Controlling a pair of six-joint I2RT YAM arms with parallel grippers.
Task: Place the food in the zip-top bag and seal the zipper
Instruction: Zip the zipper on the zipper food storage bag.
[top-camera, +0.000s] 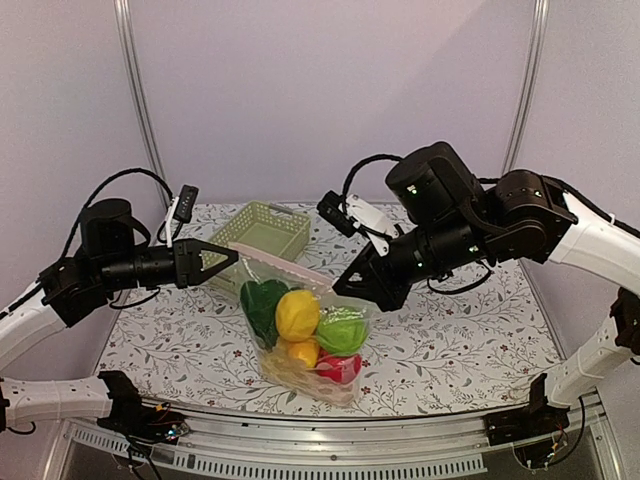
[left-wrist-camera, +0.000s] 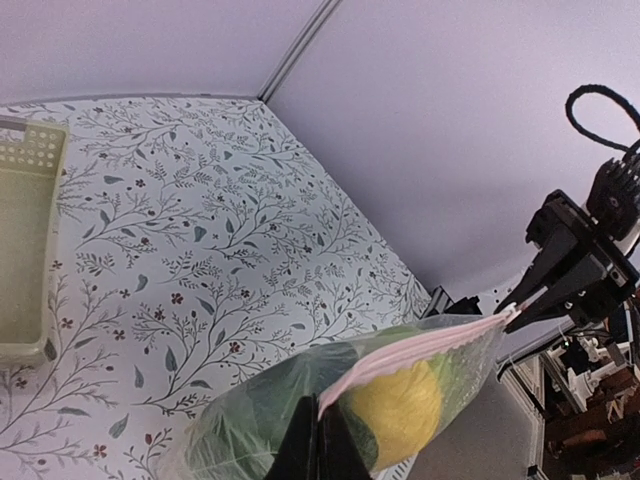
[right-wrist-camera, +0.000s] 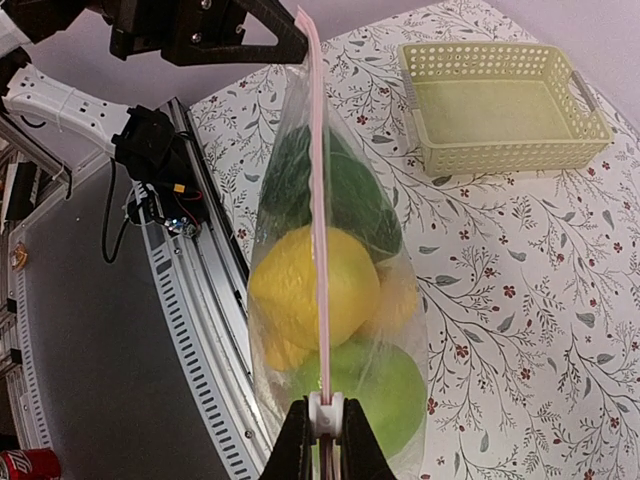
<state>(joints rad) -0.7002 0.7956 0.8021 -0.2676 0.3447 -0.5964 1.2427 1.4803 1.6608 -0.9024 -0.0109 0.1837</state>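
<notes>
The clear zip-top bag (top-camera: 300, 335) hangs above the table between my two grippers, its pink zipper (top-camera: 288, 270) stretched taut along the top. Inside it I see a dark green vegetable (top-camera: 262, 303), a yellow fruit (top-camera: 297, 313), a small yellow-orange fruit (top-camera: 303, 352), a red piece (top-camera: 341, 368) and pale cabbage (top-camera: 285, 375). My left gripper (top-camera: 236, 258) is shut on the zipper's left end (left-wrist-camera: 335, 398). My right gripper (top-camera: 340, 286) is shut on the white slider tab (right-wrist-camera: 327, 415) at the right end of the zipper (right-wrist-camera: 318, 200).
The pale green lattice basket (top-camera: 262, 234) stands at the back of the flowered table (top-camera: 460, 330), behind the bag, with nothing showing in it (right-wrist-camera: 500, 105). The table's metal front rail (top-camera: 330, 462) runs below the bag.
</notes>
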